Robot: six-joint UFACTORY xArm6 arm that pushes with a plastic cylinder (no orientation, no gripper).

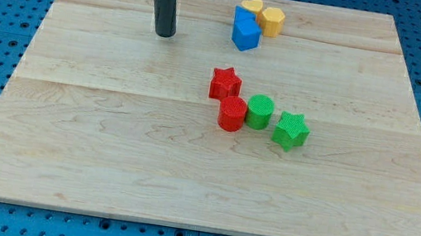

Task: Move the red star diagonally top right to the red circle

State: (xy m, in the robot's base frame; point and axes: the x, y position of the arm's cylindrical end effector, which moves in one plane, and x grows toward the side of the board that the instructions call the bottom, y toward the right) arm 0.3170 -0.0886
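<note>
The red star (225,83) lies near the board's middle, just up and left of the red circle (232,114), and the two look to be touching. My tip (164,34) rests on the board toward the view's top, well to the left of and above the red star, touching no block.
A green circle (259,111) sits right against the red circle, with a green star (290,131) to its right. A blue block (245,29), a yellow heart (250,8) and a yellow hexagon (271,20) cluster at the top. The wooden board (106,144) lies on blue pegboard.
</note>
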